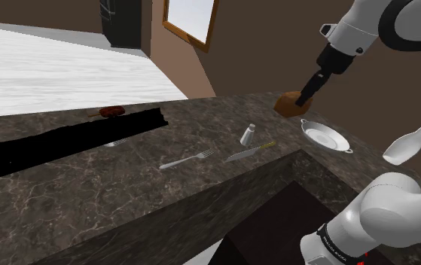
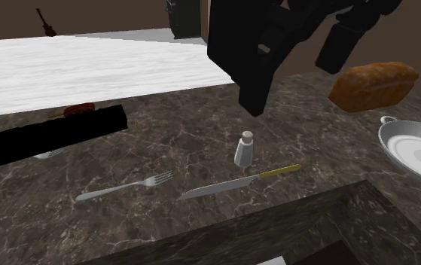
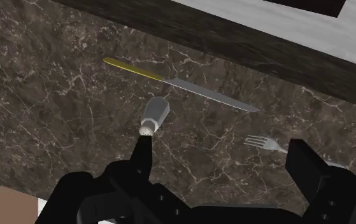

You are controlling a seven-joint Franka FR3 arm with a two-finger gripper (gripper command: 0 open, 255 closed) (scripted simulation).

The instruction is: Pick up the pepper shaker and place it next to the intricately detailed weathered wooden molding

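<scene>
The pepper shaker [image 1: 248, 134] [image 2: 245, 147] [image 3: 154, 116] is small, pale grey with a rounded cap, and stands upright on the dark marble counter [image 1: 88, 188]. My black gripper [image 1: 307, 93] [image 2: 291, 84] [image 3: 224, 159] hangs open and empty above the counter, over the shaker. In the wrist view the shaker lies just ahead of one fingertip [image 3: 143, 147], outside the gap. A long black bar [image 1: 73, 139] [image 2: 47, 135], seemingly the molding, lies along the counter's back toward the shoulder view's left.
A knife [image 1: 250, 151] [image 2: 239, 182] [image 3: 183, 84] and a fork [image 1: 187, 159] [image 2: 124, 187] [image 3: 267, 144] lie beside the shaker. A brown loaf [image 1: 288, 105] [image 2: 372, 85], white plate [image 1: 325, 136] [image 2: 416, 150] and white bottle [image 1: 408, 145] sit toward the shoulder view's right. A reddish lump [image 1: 111, 111] lies behind the bar.
</scene>
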